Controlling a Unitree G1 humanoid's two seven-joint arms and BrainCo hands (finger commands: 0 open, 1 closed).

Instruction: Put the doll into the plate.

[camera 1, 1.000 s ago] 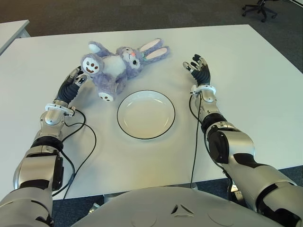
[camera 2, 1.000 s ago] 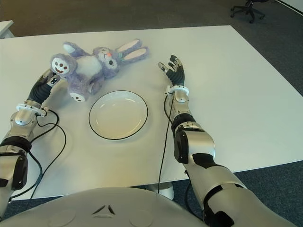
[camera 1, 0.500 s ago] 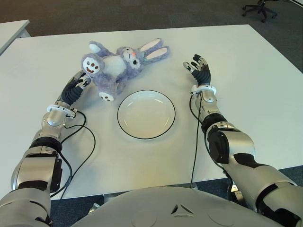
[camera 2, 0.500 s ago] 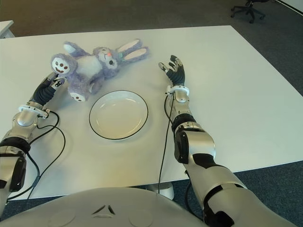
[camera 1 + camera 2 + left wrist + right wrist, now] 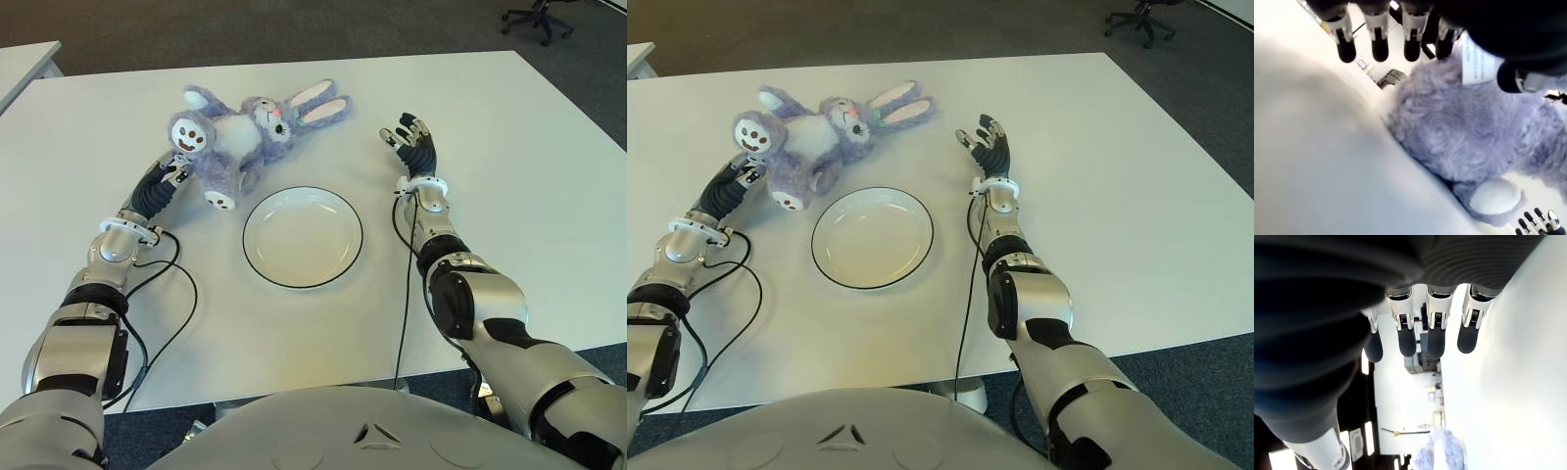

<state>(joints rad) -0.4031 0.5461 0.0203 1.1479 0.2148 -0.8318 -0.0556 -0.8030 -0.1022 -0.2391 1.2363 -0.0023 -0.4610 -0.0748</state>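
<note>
Lying beside the bare plate (image 5: 303, 237), the doll (image 5: 240, 132) meets the spread left robot hand (image 5: 167, 175)

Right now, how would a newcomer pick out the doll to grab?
On the white table, look beyond the round black-rimmed plate, toward the robot's left. The doll lies there: a fluffy purple rabbit with pink-lined ears, the only soft thing, beside the left hand.

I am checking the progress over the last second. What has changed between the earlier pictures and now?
The left hand has drawn back slightly toward the robot and shifted a little right along the doll; its fingers are extended beside the plush and grasp nothing. The doll, the plate, and the right hand, open on the plate's right, stayed where they were.
</note>
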